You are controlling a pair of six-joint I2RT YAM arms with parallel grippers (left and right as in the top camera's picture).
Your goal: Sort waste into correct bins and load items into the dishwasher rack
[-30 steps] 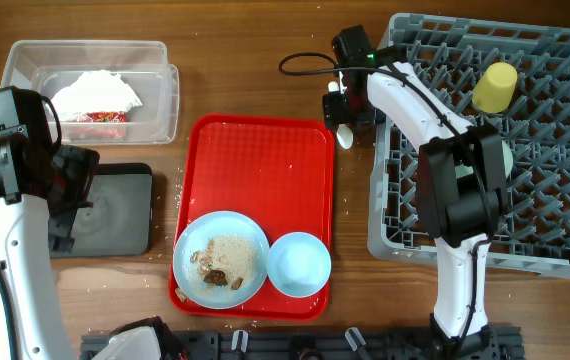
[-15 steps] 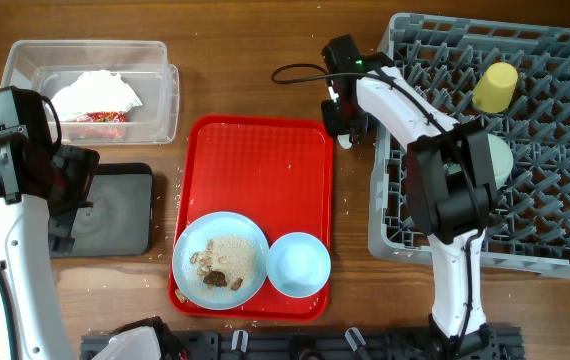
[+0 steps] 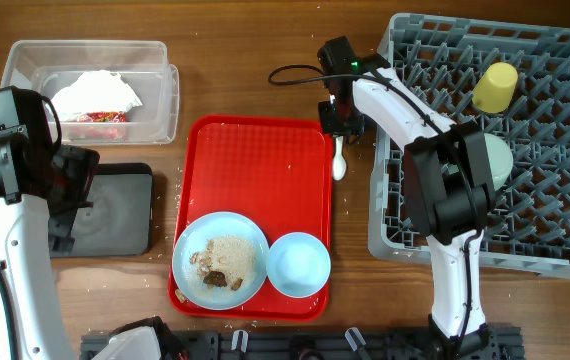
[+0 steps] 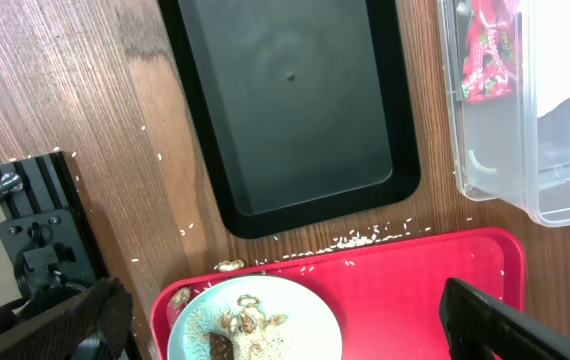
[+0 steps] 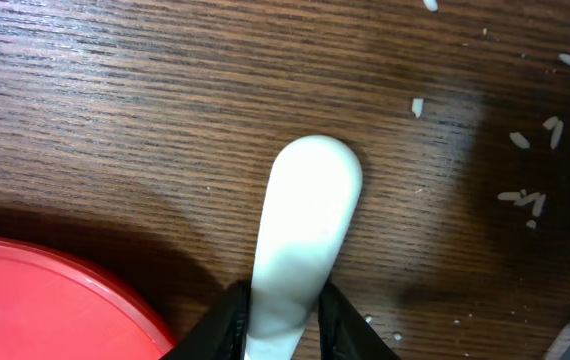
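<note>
Up at the frame's top centre, the right gripper (image 5: 283,322) is clamped on the white plastic spoon (image 3: 339,160) just behind its rounded end, on the wood beside the red tray (image 3: 265,150). It looks light, stiff and slick, so I'd pinch that narrow neck, while the left gripper (image 4: 285,325) gapes wide.

Table (image 5: 115,80): brown wood, visible grain, matt. Red tray (image 3: 260,175): glossy plastic. Tub (image 3: 85,45): clear smooth plastic. Black tray (image 4: 295,100): smooth, dull sheen. Spoon (image 5: 300,230): white smooth plastic. Rack (image 3: 555,230): grey matt plastic.

No legible text or labels anywhere; print on the red wrapper (image 4: 487,55) in the clear tub (image 4: 525,150) is unreadable.
</note>
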